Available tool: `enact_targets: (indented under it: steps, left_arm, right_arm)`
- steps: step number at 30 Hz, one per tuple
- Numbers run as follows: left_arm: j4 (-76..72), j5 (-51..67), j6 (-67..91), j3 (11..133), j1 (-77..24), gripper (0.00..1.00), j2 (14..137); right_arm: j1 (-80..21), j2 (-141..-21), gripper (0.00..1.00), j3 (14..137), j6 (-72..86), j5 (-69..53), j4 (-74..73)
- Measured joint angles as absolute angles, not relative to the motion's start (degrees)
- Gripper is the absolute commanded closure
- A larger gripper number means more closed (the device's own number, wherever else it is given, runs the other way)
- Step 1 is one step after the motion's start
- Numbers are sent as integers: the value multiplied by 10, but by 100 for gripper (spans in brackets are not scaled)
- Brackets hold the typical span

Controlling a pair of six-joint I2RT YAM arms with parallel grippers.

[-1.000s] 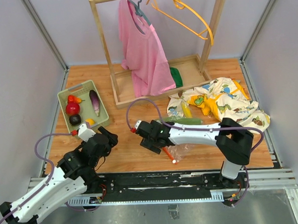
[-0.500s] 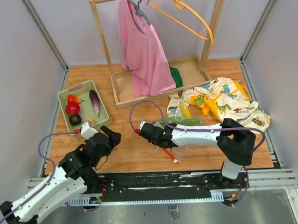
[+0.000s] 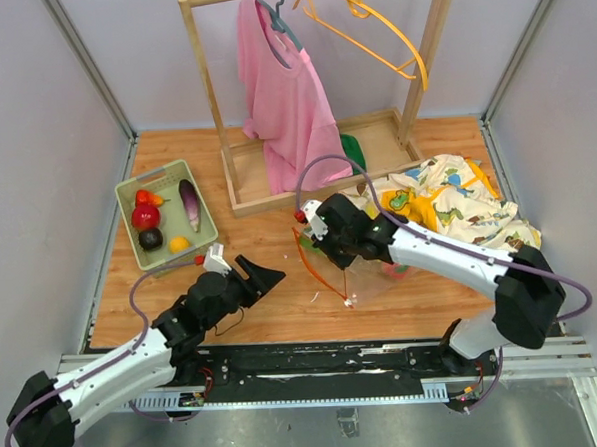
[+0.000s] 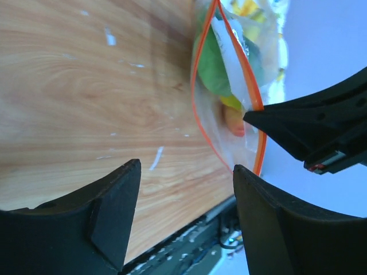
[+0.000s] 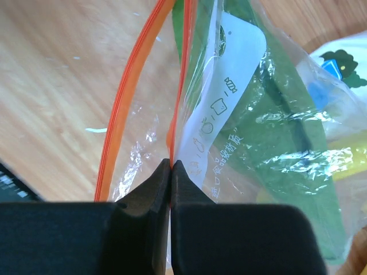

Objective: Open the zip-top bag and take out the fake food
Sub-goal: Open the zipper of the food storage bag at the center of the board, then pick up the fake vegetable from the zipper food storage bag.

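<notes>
From above, find the bag (image 3: 357, 281) on the counter (image 3: 175, 150), its orange mouth already parted into a loop. Note the right end effector (image 3: 309, 241) at the bag's far-left lip and the left end effector (image 3: 264, 271) just left of the bag, apart from it. Spot a tray (image 3: 125, 205) well left of the bag, with some food (image 3: 145, 217) in it

From the left wrist, look straight into the bag's gaping mouth: green piece (image 4: 213, 63) and peach piece (image 4: 234, 121) lying inside. See the left fingers (image 4: 114, 200) spread, released, gripping nothing, short of the bag

From the right wrist, see jaws clenched on one lip of the bag, beside its white label (image 5: 229, 114)

Judge the opening as good as done; leaves emptying the bag
</notes>
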State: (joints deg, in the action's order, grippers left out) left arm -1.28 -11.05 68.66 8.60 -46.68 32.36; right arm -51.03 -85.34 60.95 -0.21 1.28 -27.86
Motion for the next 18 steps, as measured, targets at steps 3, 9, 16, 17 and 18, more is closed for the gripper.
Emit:
enact_targets:
  steps: [3,9,16,17,18]
  left_arm:
    - [-136,-75,701,80,-467,29,396]
    - [-317,-33,727,112,-470,39,553]
    - [-410,-27,764,142,-478,56,642]
    - [-410,-27,768,142,-478,56,644]
    - [-410,-27,771,142,-478,57,643]
  right_arm:
    - [-504,-809,99,609,-2,-39,-276]
    - [-503,-787,99,609,-2,-98,-268]
    - [-482,-788,99,608,1,-110,-266]
    - [-479,-788,99,606,1,-111,-263]
    - [-478,-788,99,604,1,-112,-261]
